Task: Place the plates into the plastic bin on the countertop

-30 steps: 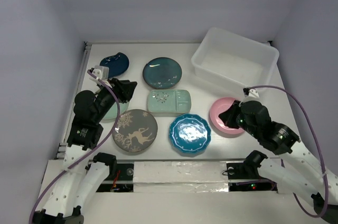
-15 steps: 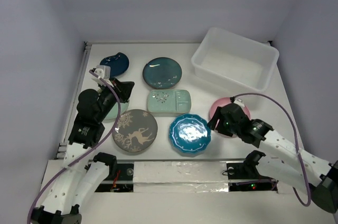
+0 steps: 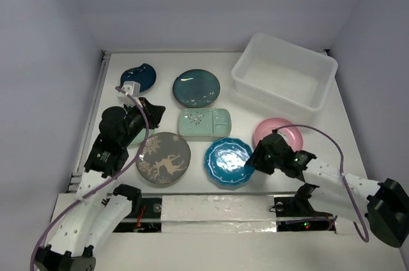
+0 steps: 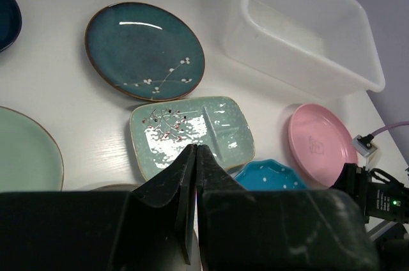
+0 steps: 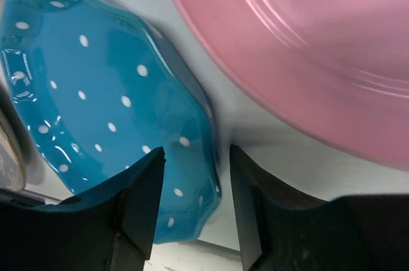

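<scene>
The scalloped blue plate [image 3: 229,162] [image 5: 96,92] lies near the front edge. My right gripper [image 3: 252,161] [image 5: 196,153] is open, low at the countertop, and its jaws straddle that plate's right rim. The pink plate [image 3: 281,134] [image 5: 307,41] lies just right of it. My left gripper [image 3: 155,106] [image 4: 195,148] is shut on nothing and hangs high to the left of the mint tray [image 3: 204,122] [image 4: 192,133]. The left arm partly covers a pale green plate [image 3: 135,135]. The plastic bin [image 3: 284,71] [image 4: 300,28] stands at the back right with nothing in it.
A grey deer plate [image 3: 163,158] lies front left, a dark teal plate [image 3: 196,87] [image 4: 144,50] behind the tray, and a navy leaf dish [image 3: 139,77] at the back left. A taped white strip [image 3: 217,210] runs along the front edge.
My right gripper left the pink plate, moved left and down to the blue plate's rim, and opened. The left gripper's jaws closed, and that arm barely shifted.
</scene>
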`<action>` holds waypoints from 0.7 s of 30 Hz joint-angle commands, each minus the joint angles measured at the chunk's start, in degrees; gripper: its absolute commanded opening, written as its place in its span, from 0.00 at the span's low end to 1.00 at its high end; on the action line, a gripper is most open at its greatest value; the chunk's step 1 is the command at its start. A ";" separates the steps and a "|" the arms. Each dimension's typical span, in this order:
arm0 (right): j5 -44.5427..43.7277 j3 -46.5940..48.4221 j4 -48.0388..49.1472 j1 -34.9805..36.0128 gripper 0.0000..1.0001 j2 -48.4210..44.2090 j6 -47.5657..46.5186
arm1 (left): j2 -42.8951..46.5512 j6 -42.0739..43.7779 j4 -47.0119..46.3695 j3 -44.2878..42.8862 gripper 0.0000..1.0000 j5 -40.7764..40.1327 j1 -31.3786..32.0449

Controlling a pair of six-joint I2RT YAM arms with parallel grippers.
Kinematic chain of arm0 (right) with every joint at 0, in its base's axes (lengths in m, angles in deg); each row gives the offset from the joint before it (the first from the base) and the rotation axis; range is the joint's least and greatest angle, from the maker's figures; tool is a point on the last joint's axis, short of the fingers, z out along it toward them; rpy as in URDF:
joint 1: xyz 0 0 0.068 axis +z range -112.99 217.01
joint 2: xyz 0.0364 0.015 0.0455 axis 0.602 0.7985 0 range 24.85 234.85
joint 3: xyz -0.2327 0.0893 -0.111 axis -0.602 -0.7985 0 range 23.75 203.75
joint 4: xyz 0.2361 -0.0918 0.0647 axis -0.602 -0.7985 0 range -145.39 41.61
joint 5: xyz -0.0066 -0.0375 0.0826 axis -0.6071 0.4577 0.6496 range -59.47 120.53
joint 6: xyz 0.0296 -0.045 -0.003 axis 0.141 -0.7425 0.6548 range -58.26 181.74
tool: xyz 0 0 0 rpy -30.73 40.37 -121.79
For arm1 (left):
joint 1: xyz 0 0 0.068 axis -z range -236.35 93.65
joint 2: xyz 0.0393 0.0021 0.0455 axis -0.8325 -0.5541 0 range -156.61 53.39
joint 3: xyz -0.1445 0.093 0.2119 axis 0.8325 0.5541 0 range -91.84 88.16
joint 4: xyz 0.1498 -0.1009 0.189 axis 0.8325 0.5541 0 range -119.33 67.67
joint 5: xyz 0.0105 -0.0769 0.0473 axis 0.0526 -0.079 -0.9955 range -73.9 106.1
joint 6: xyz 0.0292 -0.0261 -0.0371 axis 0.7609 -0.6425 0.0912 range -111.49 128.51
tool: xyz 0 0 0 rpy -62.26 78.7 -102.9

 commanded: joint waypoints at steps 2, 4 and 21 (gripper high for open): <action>2.86 -1.30 8.42 0.41 0.49 3.01 2.11 | 1.37 2.27 0.36 -0.87 0.00 -2.98 0.76; 3.21 -1.83 10.44 0.41 0.42 4.42 2.73 | 1.89 2.54 -0.34 -0.61 0.00 -2.36 1.29; 4.36 10.19 -9.31 0.41 0.00 -10.50 -6.22 | 4.36 1.75 -1.05 -0.52 0.20 -6.05 1.29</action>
